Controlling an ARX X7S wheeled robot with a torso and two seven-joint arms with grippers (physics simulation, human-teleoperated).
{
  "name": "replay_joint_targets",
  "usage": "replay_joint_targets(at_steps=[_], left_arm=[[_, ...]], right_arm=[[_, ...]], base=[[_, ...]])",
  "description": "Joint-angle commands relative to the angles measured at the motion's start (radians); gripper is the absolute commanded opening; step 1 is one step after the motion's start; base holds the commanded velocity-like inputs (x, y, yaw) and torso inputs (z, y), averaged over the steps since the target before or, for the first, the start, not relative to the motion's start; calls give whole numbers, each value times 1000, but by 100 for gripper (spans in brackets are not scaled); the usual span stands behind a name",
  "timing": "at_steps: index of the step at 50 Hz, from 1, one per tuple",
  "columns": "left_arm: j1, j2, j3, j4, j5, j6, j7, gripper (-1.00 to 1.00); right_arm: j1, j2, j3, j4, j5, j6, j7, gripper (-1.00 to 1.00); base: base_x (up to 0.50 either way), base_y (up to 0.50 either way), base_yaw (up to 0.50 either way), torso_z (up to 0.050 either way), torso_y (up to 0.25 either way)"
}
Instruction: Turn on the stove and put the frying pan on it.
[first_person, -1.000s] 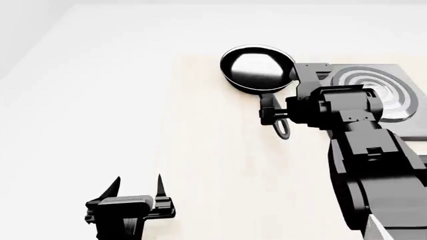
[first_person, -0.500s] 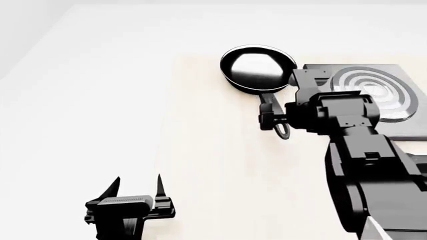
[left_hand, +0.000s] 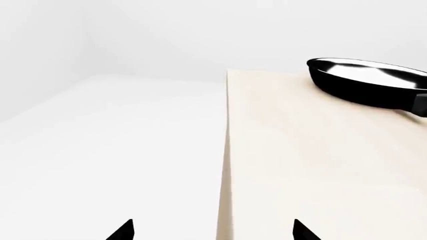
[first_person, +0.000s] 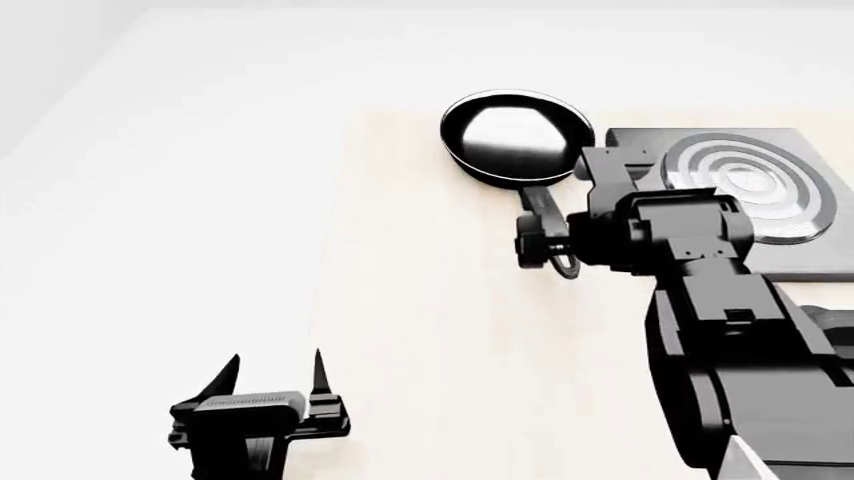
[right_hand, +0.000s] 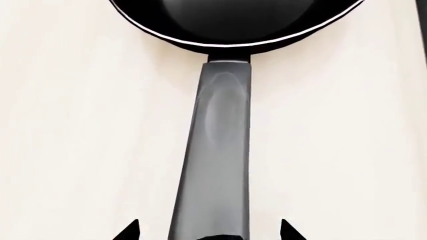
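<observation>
Since a second ago the right arm has shifted toward the pan's handle; the right gripper now sits over the handle's end, its fingers spread apart on either side, not clamped. The frying pan lies flat on the pale table, just beside the stove (burner rings partly hidden by the arm). The left gripper hangs apart, jaws spread, empty.

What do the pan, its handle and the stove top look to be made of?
Frying pan: apparently coated metal, glossy black, mirror-like highlights, thin light rim. Handle: satin black, soft sheen, plastic or metal, can't tell. Stove: matte dark grey slab, brighter metallic-looking burner rings. It's a render, so all tentative.
</observation>
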Motion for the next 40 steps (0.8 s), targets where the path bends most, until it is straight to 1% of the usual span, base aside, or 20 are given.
replay_joint_targets(at_steps=[1, 19, 20, 32, 38, 40], left_arm=[[0, -2, 2, -1, -2, 2, -2, 100], [-2, -5, 5, -1, -4, 3, -6, 100], [-2, -5, 5, -1, -4, 3, -6, 100], [-9, -5, 8, -3, -6, -2, -9, 100], [-7, -6, 9, -3, -5, 1, -10, 100], [-5, -7, 10, -2, -5, 2, -11, 100]], right_arm=[[-5, 1, 3, 0, -7, 5, -3, 100], [-19, -1, -2, 0, -12, 5, -5, 100], [-19, 0, -1, 0, -13, -2, 1, -100], [6, -1, 4, -11, -6, -73, -2, -100], [-154, 25, 24, -430, 12, 119, 10, -100], [-173, 28, 26, -481, 14, 143, 13, -100]], base=[[0, 0, 0, 0, 0], [0, 0, 0, 0, 0], [0, 0, 0, 0, 0], [0, 0, 0, 0, 0], [0, 0, 0, 0, 0], [0, 0, 1, 0, 0]])
